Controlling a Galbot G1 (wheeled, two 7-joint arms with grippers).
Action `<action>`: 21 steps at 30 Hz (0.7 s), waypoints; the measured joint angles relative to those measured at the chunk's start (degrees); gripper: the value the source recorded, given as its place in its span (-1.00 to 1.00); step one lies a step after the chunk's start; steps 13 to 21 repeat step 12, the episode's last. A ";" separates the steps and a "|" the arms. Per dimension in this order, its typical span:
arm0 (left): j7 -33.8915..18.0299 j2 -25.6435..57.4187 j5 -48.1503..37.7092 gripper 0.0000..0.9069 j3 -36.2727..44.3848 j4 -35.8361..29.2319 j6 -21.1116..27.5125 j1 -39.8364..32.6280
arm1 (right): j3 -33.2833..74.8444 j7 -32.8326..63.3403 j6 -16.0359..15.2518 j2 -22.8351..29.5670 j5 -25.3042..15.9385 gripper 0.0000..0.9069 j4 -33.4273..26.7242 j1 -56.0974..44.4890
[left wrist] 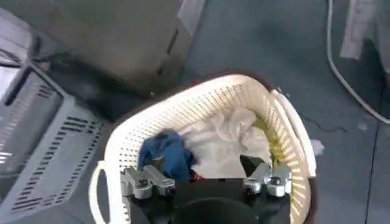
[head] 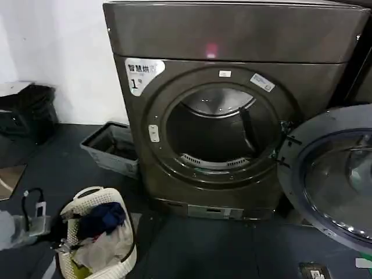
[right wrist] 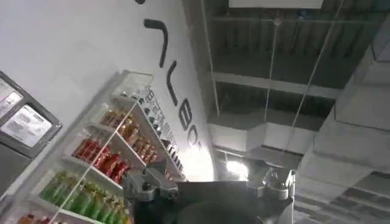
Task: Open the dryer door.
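Note:
The dryer (head: 232, 40) is a dark bronze-grey machine with a white "1" sticker (head: 142, 72) and a small pink light. The dryer door (head: 334, 180), chrome-rimmed with dark glass, stands swung wide open at the right on its hinge. The round drum mouth (head: 221, 131) is exposed and looks empty. My left gripper (left wrist: 204, 167) hangs open over a white laundry basket (left wrist: 207, 103), nothing between its fingers. My right gripper (right wrist: 210, 181) points up toward the ceiling, open and empty, away from the door.
The white basket (head: 99, 232) of clothes sits on the dark floor at front left of the dryer. A grey crate (head: 113, 148) lies beside the machine's left corner, a black bin (head: 29, 110) farther left. Shelves of bottles (right wrist: 103, 158) line a wall.

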 joint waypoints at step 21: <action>0.85 1.04 2.13 1.00 -0.15 0.16 1.90 0.69 | 0.25 0.00 -0.15 -0.71 -0.02 1.00 -0.85 -0.09</action>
